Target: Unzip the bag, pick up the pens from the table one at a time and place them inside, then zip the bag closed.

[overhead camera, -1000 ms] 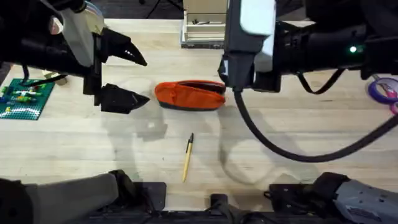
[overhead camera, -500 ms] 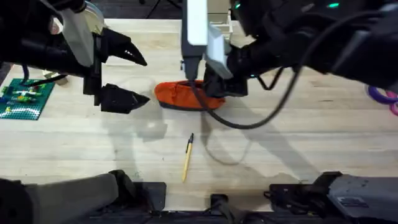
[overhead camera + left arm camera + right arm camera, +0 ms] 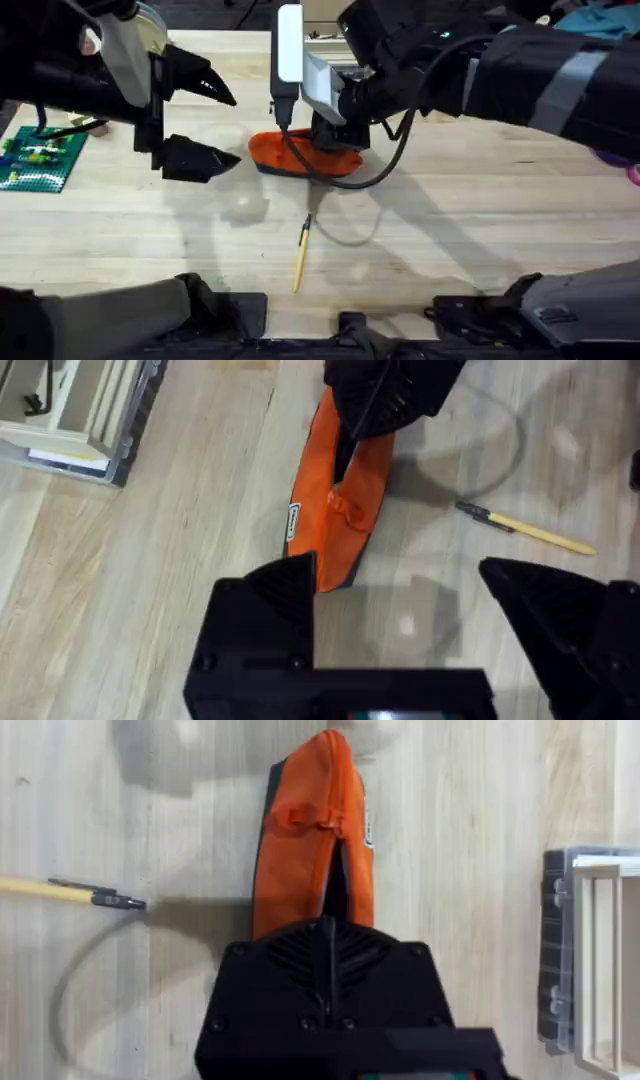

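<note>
The orange bag [image 3: 290, 157] lies across the middle of the table [image 3: 480, 230]. My right gripper [image 3: 333, 140] reaches over from the right. It is shut, with its tips down on the bag's [image 3: 305, 840] top seam, where a dark slit runs. I cannot tell whether anything is pinched between them. The left wrist view shows that gripper [image 3: 348, 455] standing on the bag [image 3: 330, 525]. My left gripper [image 3: 222, 125] hovers open just left of the bag, holding nothing. One pen [image 3: 302, 252] with a tan-yellow barrel lies nearer the table's front edge, apart from the bag [image 3: 525, 528] [image 3: 70, 892].
A green baseplate [image 3: 35, 160] with small bricks sits at the far left. A clear storage box [image 3: 325, 50] stands behind the bag. The right arm's black cable [image 3: 370, 180] loops low over the table beside the bag.
My right arm has swung left from the bag's right end and come down onto the bag's middle. The left arm, bag and pen stay put.
</note>
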Robot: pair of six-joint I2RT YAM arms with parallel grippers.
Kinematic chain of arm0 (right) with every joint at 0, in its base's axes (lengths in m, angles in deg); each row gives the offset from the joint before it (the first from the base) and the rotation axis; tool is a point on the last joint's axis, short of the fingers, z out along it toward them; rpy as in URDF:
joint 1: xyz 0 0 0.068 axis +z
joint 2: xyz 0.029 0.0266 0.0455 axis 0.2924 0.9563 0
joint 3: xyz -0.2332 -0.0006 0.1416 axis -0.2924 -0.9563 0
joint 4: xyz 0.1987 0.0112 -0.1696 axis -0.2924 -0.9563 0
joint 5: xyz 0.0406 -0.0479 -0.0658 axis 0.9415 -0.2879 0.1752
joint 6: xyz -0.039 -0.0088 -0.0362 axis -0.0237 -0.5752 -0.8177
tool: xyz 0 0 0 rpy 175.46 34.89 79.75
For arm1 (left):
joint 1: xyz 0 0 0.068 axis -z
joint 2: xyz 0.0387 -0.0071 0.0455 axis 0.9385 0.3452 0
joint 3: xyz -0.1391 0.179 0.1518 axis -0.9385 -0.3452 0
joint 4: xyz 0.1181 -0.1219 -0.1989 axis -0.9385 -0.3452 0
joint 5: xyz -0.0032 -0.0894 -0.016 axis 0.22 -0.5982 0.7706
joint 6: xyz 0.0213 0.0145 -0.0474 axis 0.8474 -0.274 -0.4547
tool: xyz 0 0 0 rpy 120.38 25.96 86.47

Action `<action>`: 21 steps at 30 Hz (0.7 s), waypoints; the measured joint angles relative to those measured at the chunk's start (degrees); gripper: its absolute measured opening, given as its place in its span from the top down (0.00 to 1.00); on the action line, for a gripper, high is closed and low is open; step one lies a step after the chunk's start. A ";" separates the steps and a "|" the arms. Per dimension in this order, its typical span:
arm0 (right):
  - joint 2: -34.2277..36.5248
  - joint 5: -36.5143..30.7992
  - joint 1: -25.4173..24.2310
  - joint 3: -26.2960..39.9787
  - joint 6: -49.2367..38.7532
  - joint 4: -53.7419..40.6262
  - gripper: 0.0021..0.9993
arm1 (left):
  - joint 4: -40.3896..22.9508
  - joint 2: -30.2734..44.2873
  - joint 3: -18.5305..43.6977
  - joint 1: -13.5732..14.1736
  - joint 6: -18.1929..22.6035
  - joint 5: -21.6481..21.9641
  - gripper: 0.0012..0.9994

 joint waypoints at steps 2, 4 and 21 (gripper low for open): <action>0.22 0.00 -0.67 0.02 -0.02 0.21 0.97 | 0.00 0.00 0.00 0.00 0.00 0.00 0.01; 0.99 0.00 -1.01 0.20 0.00 0.34 0.97 | 0.00 -0.01 0.00 0.00 0.00 0.00 0.01; 6.05 0.00 -1.50 0.33 0.42 -0.06 0.02 | 0.00 0.00 0.00 0.00 0.00 0.00 0.01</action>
